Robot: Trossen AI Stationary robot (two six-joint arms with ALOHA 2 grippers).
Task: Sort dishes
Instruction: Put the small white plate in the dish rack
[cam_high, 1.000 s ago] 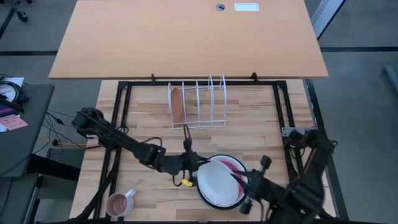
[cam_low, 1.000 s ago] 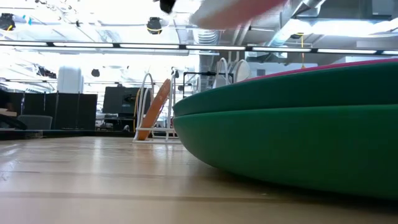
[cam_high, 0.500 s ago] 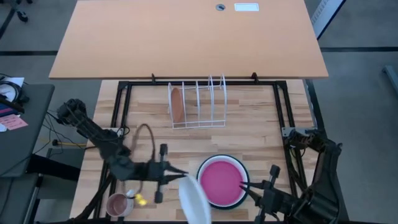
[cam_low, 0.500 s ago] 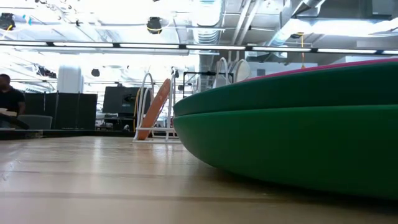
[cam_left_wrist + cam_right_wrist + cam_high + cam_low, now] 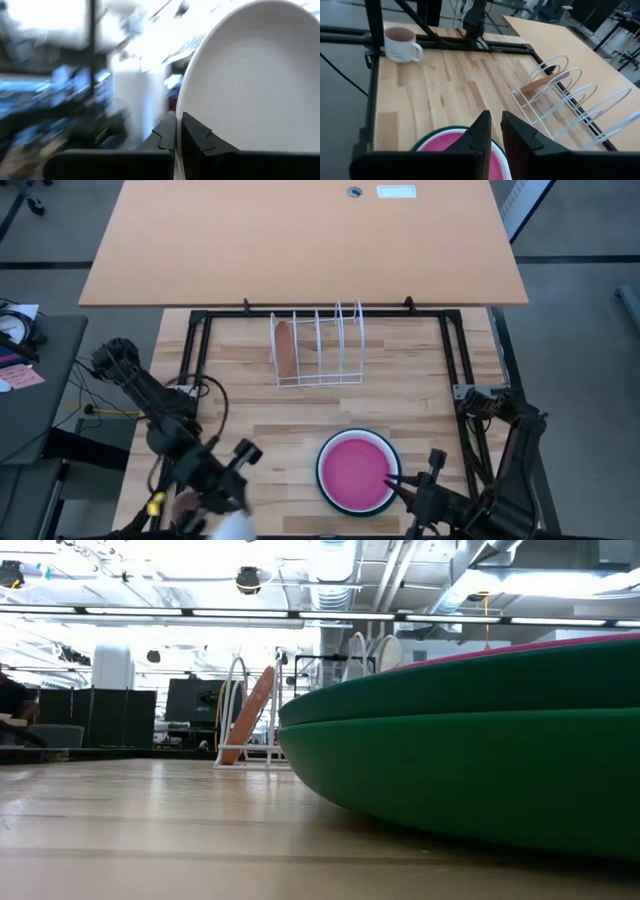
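Note:
A magenta pink plate (image 5: 357,472) lies on a dark green plate (image 5: 480,770) at the table's near middle. An orange-brown plate (image 5: 285,348) stands on edge in the leftmost slot of the white wire rack (image 5: 320,345) at the far side. My left gripper (image 5: 228,515) is at the near left edge, shut on a white plate (image 5: 250,75), which is half out of the high view. My right gripper (image 5: 392,478) is slightly open and has nothing between its fingers. It hangs high above the pink plate's right side, well clear of it. My left gripper pinches the white plate's rim (image 5: 186,107) between its two fingers, which lie across the edge. The plate is tipped up on edge beyond the fingertips, its hollow face toward the wrist camera, lifted clear of the table.
A small white mug (image 5: 400,42) stands near the table's near left corner, close below my left arm. The rack's other slots (image 5: 580,100) hold nothing. Bare wood lies between the rack and the stacked plates.
My left gripper has taken the white plate off the pink plate. It has carried it up and toward the table's near left corner, tipping it from flat onto its edge. The pink plate now lies uncovered. My right gripper has drawn back slightly.

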